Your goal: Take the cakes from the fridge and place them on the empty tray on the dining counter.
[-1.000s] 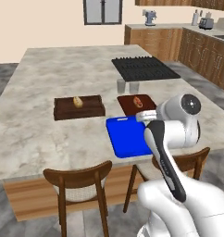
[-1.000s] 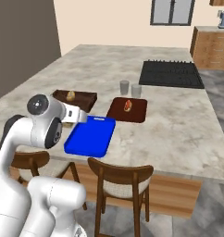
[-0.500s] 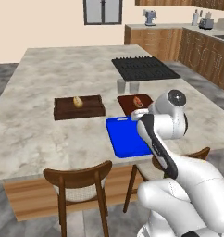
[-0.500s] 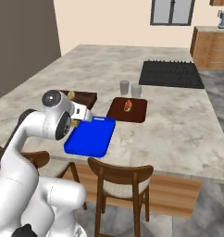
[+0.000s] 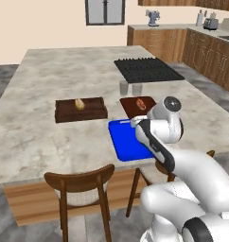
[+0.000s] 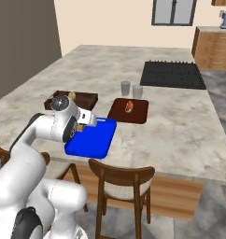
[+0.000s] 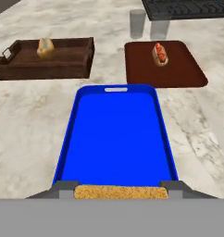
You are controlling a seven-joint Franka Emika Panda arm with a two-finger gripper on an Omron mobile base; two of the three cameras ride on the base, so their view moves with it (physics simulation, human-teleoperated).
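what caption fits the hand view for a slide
Gripper holds a tan cake over the near end of the empty blue tray.

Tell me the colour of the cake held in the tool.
Tan-yellow: the cake sits between the tool's fingertips, clearest in the hand view, above the blue tray.

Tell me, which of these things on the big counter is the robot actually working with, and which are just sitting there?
In use:
- tan-yellow cake, held between the gripper tips
- blue tray, empty
- dining counter

Just lying about:
- wooden tray with bread roll
- reddish-brown board with sausage food
- two grey cups
- cooktop
- chairs
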